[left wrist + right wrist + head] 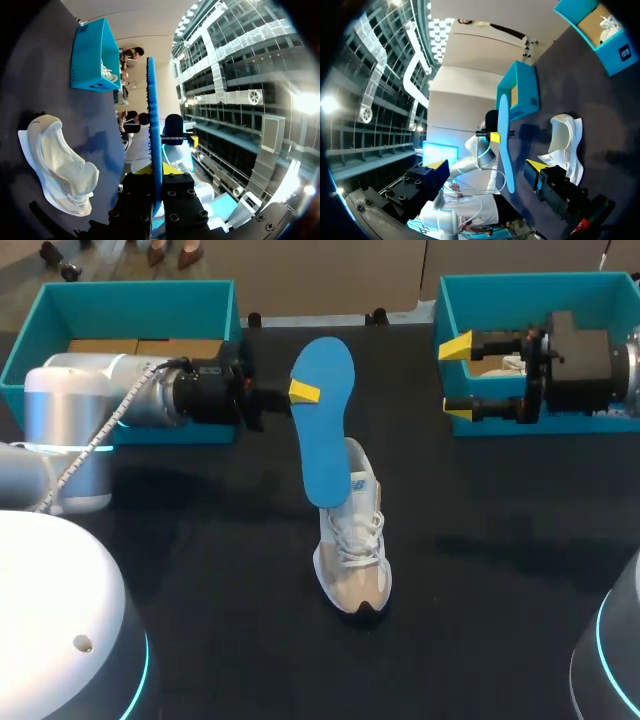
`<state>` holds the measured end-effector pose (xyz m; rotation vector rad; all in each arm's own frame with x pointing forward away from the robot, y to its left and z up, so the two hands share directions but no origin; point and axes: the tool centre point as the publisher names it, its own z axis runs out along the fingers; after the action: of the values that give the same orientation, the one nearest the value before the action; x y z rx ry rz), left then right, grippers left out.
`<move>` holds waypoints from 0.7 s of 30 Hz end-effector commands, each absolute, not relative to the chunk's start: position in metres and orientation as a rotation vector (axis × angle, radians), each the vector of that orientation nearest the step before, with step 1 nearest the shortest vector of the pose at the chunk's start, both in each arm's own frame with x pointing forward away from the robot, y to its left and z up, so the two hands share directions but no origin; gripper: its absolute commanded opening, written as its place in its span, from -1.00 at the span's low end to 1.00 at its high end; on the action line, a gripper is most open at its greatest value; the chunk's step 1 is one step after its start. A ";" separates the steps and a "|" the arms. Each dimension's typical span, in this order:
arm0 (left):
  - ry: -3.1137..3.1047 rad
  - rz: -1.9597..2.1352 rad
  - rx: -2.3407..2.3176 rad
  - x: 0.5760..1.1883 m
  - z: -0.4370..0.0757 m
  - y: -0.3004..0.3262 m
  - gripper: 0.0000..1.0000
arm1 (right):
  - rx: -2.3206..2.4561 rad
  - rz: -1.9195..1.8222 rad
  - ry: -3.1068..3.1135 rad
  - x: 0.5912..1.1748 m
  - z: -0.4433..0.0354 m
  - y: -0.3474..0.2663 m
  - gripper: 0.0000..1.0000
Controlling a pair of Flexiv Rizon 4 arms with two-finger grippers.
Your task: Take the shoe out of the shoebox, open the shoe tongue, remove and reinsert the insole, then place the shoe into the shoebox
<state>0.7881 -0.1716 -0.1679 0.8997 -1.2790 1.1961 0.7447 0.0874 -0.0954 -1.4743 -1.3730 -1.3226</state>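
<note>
Now the left gripper clamps the insole, out of the shoe; reinsertion seems next, needing careful aim. Right gripper gapes empty.

Black table — dark, matte — spreads under everything.

Left arm: enters from the left side, its forearm level above the tabletop and its wrist pointing toward the middle.
Left pincer: both fingers are pressed on the blue insole from opposite faces, near its upper end. One yellow tip shows in the head view.
Right arm: enters from the right side, held level, with its wrist pointing toward the left arm.
Right pincer: fingers spread wide, with the yellow tips facing the left pincer, well apart from it.
</note>
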 end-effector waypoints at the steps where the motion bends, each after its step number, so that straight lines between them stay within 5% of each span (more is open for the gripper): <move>1: -1.290 1.187 0.924 0.786 -0.162 -0.175 -1.00 | -1.590 -1.243 -1.472 0.740 -0.078 0.096 1.00; 21: -1.194 1.134 1.075 0.803 -0.165 -0.186 -1.00 | -1.859 -0.921 -1.794 0.750 -0.068 0.146 1.00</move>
<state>0.8040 -0.1839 -0.1673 1.0659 -1.1948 1.1379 0.7395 0.1337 -0.0685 -1.7169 -1.6767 -1.0717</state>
